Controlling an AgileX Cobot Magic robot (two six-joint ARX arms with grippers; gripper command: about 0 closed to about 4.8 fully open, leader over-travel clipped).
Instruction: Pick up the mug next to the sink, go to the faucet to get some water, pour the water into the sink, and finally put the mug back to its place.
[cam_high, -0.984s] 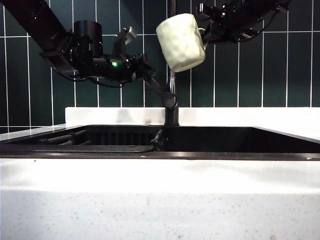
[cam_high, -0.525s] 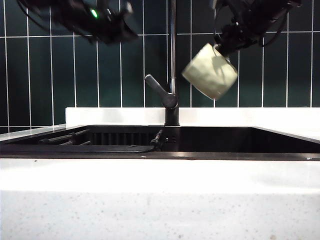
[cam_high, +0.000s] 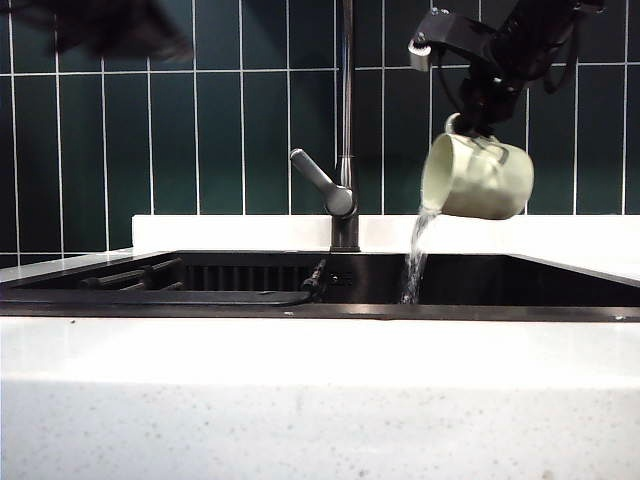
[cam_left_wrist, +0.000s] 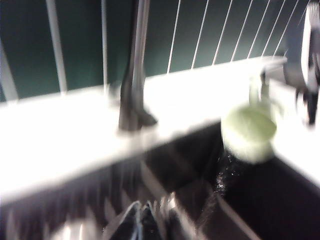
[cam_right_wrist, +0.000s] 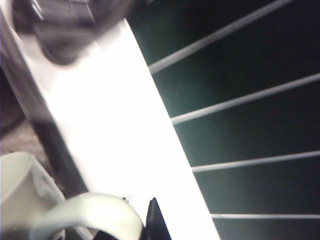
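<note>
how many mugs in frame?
1. The mug hangs tipped over the sink, right of the faucet, held by the right gripper, pouring water. No others visible.

My left gripper (cam_left_wrist: 142, 222) is smeared by blur; my right gripper (cam_right_wrist: 150, 225) and the mug (cam_right_wrist: 60, 210) are in view.

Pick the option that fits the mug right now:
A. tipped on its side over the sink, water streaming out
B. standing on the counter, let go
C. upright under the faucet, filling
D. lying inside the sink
A: the right gripper holds the mug tipped sideways, right of the faucet, and water falls into the sink.
</note>
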